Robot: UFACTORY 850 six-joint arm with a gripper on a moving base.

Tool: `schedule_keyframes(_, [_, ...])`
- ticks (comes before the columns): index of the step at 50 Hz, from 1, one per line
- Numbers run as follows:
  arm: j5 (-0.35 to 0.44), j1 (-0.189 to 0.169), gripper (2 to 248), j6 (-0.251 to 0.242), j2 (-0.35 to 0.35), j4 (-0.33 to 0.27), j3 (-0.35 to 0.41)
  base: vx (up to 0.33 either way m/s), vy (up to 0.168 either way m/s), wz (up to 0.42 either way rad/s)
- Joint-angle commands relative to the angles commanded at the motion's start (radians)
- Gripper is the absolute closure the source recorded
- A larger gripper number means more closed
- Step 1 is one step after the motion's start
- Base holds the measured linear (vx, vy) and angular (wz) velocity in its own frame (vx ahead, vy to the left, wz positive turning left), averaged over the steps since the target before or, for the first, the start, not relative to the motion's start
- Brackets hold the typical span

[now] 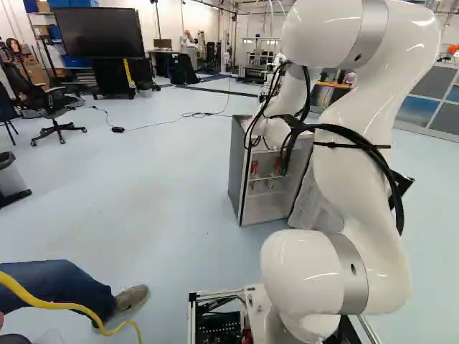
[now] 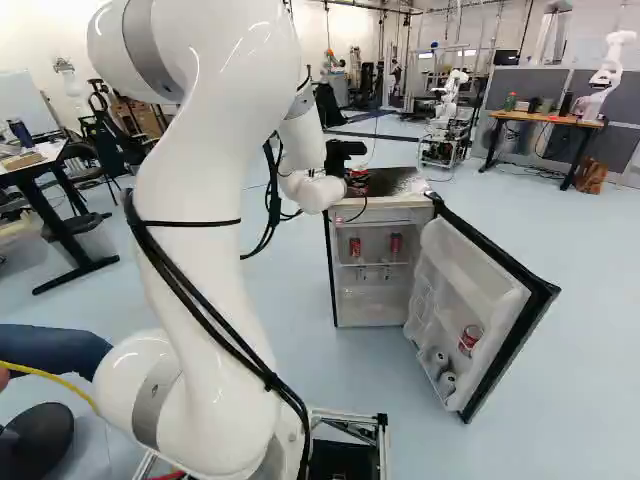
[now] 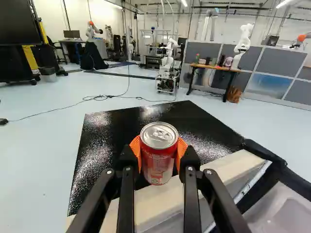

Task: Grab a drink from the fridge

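- Clearly, the gripper (image 2: 357,182) has its two fingers closed in on a red drink can (image 3: 159,158), one orange pad (image 3: 182,148) against each side, the fingers parted by the can's width.
- The gripped can is upright, its silver lid and pull tab facing the wrist camera; it sits by the front edge of the fridge's black top (image 3: 116,141), outside the compartment. Whether it touches that top, I cannot tell.
- The fridge (image 1: 240,172) stands on the floor ahead of the base, its door (image 2: 505,325) swung wide open, to the right of the compartment in the right base view.
- Inside, two more red cans, one on the left (image 2: 355,247) and one on the right (image 2: 396,243), stand apart on the upper shelf.
- Low in the door sit another red can (image 2: 470,339) and two greyish containers (image 2: 443,372), too small to make out.
- Well beyond the fridge, another robot (image 3: 243,41) stands at a wooden-topped table (image 3: 214,67), with a brown bag (image 3: 234,94) on the floor beside a leg.
- At the left of the left base view, a large dark screen (image 1: 99,33) stands behind an office chair (image 1: 51,104).
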Motion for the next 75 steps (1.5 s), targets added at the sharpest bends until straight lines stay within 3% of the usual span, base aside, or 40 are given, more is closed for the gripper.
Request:
schedule_keyframes(48, [-0.008,0.002,158,0.000,-0.021,0.002,-0.013,0.000,0.000,0.000])
schedule_keyframes(49, [-0.008,0.002,144,0.000,-0.021,0.002,-0.013,0.000,0.000,0.000])
schedule_keyframes(53, [-0.008,0.002,144,0.000,-0.021,0.002,-0.013,0.000,0.000,0.000])
schedule_keyframes(54, [-0.008,0.002,112,0.000,-0.021,0.002,-0.013,0.000,0.000,0.000])
schedule_keyframes(58, [-0.008,0.002,112,0.000,-0.021,0.002,-0.013,0.000,0.000,0.000])
schedule_keyframes(59, [-0.008,0.002,78,0.000,-0.021,0.002,-0.013,0.000,0.000,0.000])
schedule_keyframes(64, [-0.008,0.002,78,0.000,-0.021,0.002,-0.013,0.000,0.000,0.000])
schedule_keyframes(65, [-0.008,0.002,43,0.000,-0.021,0.002,-0.013,0.000,0.000,0.000])
schedule_keyframes(69, [-0.008,0.002,43,0.000,-0.019,0.002,-0.012,0.000,0.000,0.000])
schedule_keyframes(70, [-0.008,0.002,7,0.000,-0.018,0.002,-0.011,0.000,0.000,0.000])
schedule_keyframes(75, [-0.008,0.001,3,0.000,-0.001,0.002,0.001,0.000,0.000,0.000])
